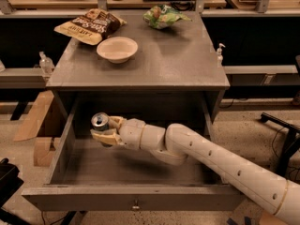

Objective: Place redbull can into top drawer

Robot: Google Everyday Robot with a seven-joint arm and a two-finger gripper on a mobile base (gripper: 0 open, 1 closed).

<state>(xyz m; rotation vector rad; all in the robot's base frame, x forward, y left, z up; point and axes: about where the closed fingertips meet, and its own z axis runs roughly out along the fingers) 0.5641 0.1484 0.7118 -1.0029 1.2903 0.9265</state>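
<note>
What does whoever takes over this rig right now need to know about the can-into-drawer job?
Gripper: shut on the redbull can, reaching into the drawer's left rear.
Top drawer: pulled open.
Done: can held upright within the drawer's walls.
Left: set it on the drawer floor, release, withdraw the arm. Whether the can touches the floor already cannot be told.
</note>
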